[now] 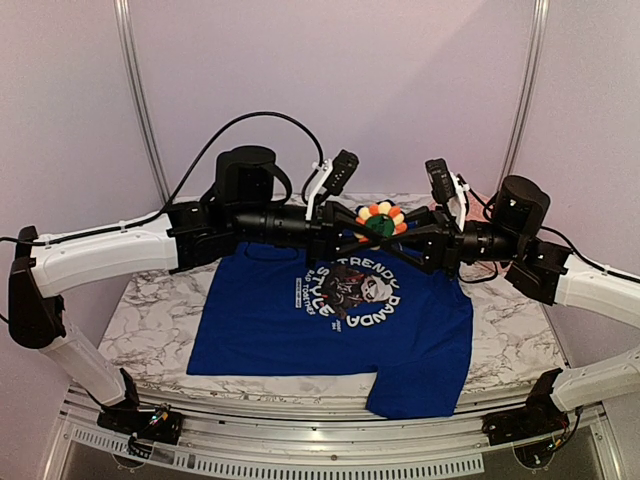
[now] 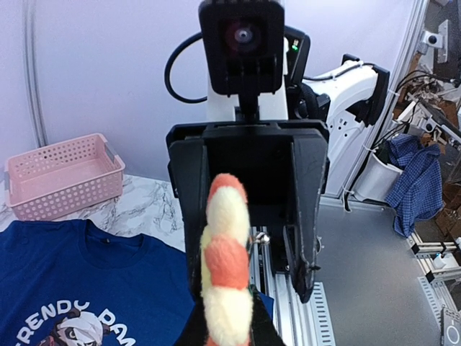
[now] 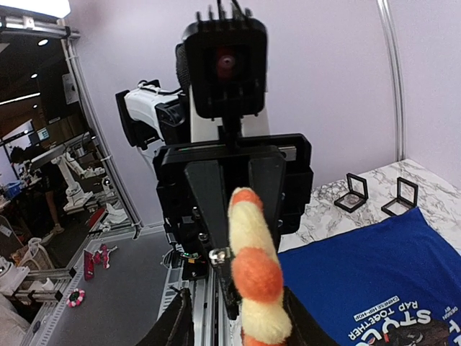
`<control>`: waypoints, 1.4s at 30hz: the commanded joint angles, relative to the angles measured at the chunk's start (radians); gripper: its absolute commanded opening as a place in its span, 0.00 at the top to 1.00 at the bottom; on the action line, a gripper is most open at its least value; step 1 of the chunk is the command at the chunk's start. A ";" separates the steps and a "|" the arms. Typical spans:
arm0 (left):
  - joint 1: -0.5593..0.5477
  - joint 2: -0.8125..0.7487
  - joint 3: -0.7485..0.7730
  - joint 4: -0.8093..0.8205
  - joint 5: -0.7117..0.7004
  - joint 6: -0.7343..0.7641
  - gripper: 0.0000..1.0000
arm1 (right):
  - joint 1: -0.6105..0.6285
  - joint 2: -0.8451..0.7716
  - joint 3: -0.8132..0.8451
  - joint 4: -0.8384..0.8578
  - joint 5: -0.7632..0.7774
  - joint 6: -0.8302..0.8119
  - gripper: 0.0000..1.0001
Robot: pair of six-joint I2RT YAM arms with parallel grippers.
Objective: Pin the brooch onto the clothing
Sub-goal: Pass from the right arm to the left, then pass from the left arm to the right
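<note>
One pink basket (image 2: 61,176) with perforated walls stands on the marble bench (image 1: 150,310), just beyond the collar of the clothing (image 1: 300,330). From this angle I cannot tell what is inside it. Two small black square frames (image 3: 353,193) (image 3: 400,196) stand tilted on the bench, side by side, near the edge of the shirt. If they hold something, it is too small to see.

By count there are one basket, two black frames, one brooch (image 1: 380,220), one blue shirt and two arms.

The brooch is in the air above the body of the shirt, between the two tools, which face each other. The left tool (image 2: 229,333) is pressed together on the brooch and pinches its edge. The fingers of the right tool (image 3: 238,328) are spread on both sides of the brooch, with a gap on at least one side.

The top view shows the face of the brooch, with yellow, orange and red petals around a dark centre. It also shows most of the shirt lying flat on the bench with the panda print. Both wrist views show the brooch only edge-on, as a fuzzy yellow and orange strip. The basket is clear only in the left wrist view, and the two frames appear only in the right wrist view.
</note>
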 commanded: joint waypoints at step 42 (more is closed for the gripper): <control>0.019 -0.023 0.008 0.027 -0.024 0.045 0.44 | -0.023 -0.008 0.021 -0.018 0.056 -0.014 1.00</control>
